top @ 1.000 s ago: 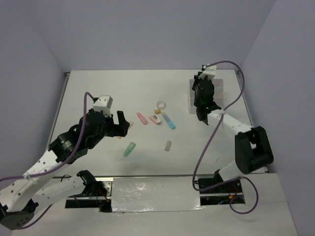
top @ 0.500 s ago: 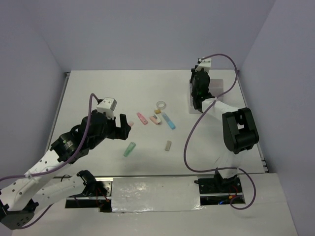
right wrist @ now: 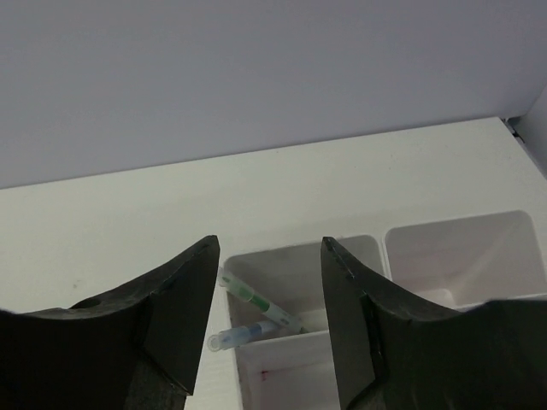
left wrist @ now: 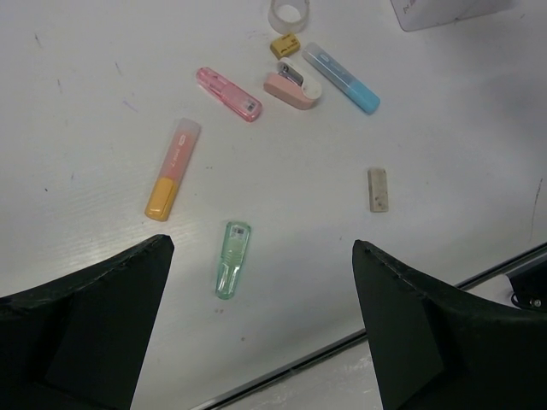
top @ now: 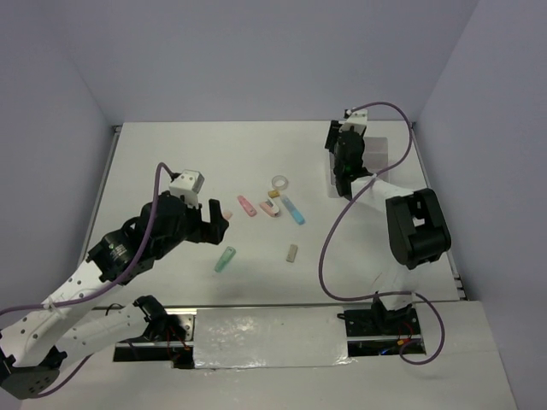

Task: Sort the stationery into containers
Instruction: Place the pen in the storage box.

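While the left arm (top: 128,248) is bent and stretched high over the white table (top: 171,154), the left claw (left wrist: 261,248) is held wide open. Nothing is gripped in it. Its two black fingers (left wrist: 85,325) are seen far apart at the bottom of the left wrist view.

Loose stationery is spread on the table past them. A green stick (left wrist: 232,271) is lying closest, between the two fingers. An orange highlighter (left wrist: 173,168) is lying a bit further off, tilted. A tan eraser (left wrist: 378,189) is lying alone, off to the right. Further away, a pink stick (left wrist: 228,94), a pink and white piece (left wrist: 292,90), a blue highlighter (left wrist: 342,77), a small yellow block (left wrist: 285,44) and a white tape ring (left wrist: 289,13) are bunched near each other.

The right arm (top: 414,231) is folded up and reached to the far right side of the table, where the white divided box (right wrist: 444,224) is placed. The right claw (right wrist: 269,248) is held over the box. It is partly open, and nothing is held in it. Two thin pens (right wrist: 261,303) are lying together in one compartment, just under the right fingers (right wrist: 184,316). One pen is marked with green and the other with blue.
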### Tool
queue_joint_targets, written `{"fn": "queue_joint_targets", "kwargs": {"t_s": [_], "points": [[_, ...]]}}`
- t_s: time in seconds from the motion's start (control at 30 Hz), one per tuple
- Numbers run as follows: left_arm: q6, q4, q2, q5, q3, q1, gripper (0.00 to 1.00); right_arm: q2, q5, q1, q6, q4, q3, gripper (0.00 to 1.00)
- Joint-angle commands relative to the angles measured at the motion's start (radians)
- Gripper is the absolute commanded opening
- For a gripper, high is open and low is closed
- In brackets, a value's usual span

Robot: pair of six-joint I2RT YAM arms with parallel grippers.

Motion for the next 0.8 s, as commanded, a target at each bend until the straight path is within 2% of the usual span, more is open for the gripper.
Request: {"fn": "queue_joint_targets", "kwargs": {"t_s": [0.0, 0.2, 0.3, 0.33, 0.37, 0.4, 0.43, 0.47, 0.5, 0.6, 0.7, 0.77], "points": [[0.018, 0.024, -0.024, 0.005, -0.001, -0.001, 0.99, -0.112, -0.032, -0.005, 0.024, 0.006, -0.011, 0.59], [-0.051, -0.025, 0.028, -0.082, 0.011, -0.003, 0.99, -0.377, -0.087, 0.030, 0.131, -0.242, -0.005, 0.61], [-0.099, -0.051, 0.068, -0.147, 0.033, -0.003, 0.99, -0.434, -0.245, 0.069, 0.142, -0.564, 0.102, 0.61], [-0.116, -0.063, 0.082, -0.162, 0.042, -0.001, 0.99, -0.441, -0.265, 0.081, 0.153, -0.745, 0.134, 0.61], [-0.140, -0.077, 0.109, -0.174, 0.054, 0.000, 0.99, -0.463, -0.329, 0.117, 0.145, -0.800, 0.148, 0.62], [-0.150, -0.088, 0.122, -0.171, 0.067, 0.000, 0.99, -0.480, -0.351, 0.147, 0.144, -0.839, 0.134, 0.73], [-0.156, -0.088, 0.129, -0.167, 0.070, 0.000, 0.99, -0.499, -0.354, 0.180, 0.147, -0.886, 0.113, 0.74], [-0.166, -0.088, 0.134, -0.164, 0.071, 0.000, 0.99, -0.514, -0.344, 0.257, 0.154, -0.911, 0.075, 0.90], [-0.173, -0.088, 0.136, -0.168, 0.073, 0.000, 0.99, -0.525, -0.310, 0.292, 0.204, -0.945, 0.062, 1.00], [-0.200, -0.125, 0.131, -0.214, 0.091, 0.003, 0.99, -0.520, -0.173, 0.432, 0.348, -1.067, 0.028, 1.00], [-0.168, -0.171, 0.126, -0.251, 0.123, 0.005, 0.99, -0.528, -0.141, 0.536, 0.378, -1.121, -0.021, 0.98], [-0.130, -0.178, 0.120, -0.230, 0.133, 0.005, 0.99, -0.517, -0.131, 0.553, 0.432, -1.175, -0.028, 0.98]]}}
